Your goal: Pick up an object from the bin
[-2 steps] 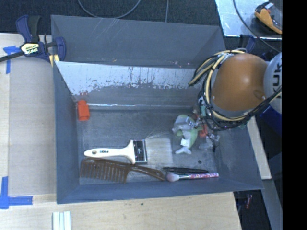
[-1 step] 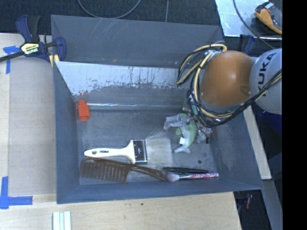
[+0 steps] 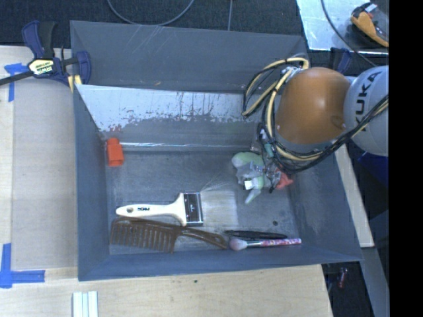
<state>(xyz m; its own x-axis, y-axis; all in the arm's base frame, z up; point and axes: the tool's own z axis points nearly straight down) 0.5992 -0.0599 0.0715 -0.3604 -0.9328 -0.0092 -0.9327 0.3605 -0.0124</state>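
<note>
— Six loose things, by my count, in the bin (image 3: 198, 51). Where is the gripper (image 3: 268, 177) among them?

— Take the white-handled paintbrush (image 3: 165, 210) as your mark. The gripper is up and to the right of its bristles, low in the bin, tucked under the arm's orange cover (image 3: 310, 107) and its cables.

— Over what?

— A pale green, lumpy thing (image 3: 244, 164), also up and right of the paintbrush. It sits right against the gripper's left side.

— Held?

— I cannot tell. The cover and cables hide the end of the gripper, so whether it is spread or closed is not visible, and I cannot say the lump is between its jaws.

— And the rest?

— An orange block (image 3: 115, 152) lies well up and left of the paintbrush. A brown comb (image 3: 149, 235) lies just below it, and a pink-handled makeup brush (image 3: 264, 243) below and to its right, with a dark slim thing beside that one.

— So how far along?

— I judge the approach done: the gripper is down at the green lump. A sure grasp is unconfirmed, and the lift out of the bin is all yet to do.
</note>
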